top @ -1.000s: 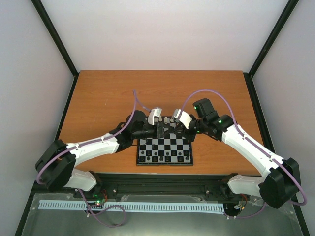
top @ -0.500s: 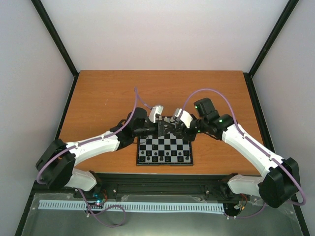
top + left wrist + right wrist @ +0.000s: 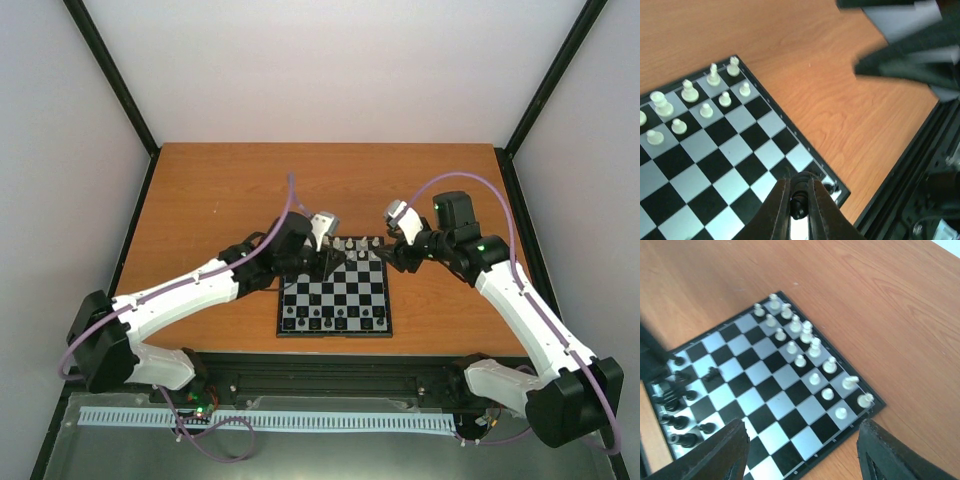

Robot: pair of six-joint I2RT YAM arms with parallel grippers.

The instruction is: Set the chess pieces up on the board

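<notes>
The left gripper [image 3: 799, 192] pinches a black chess piece [image 3: 799, 207] over the board [image 3: 735, 150] corner; the right gripper [image 3: 802, 442] gapes wide, empty.

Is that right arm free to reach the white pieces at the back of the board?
Probably yes. The right gripper hangs open and empty near the white pieces, nothing in between. The left gripper, shut on a black piece, is over the board's left side.
</notes>
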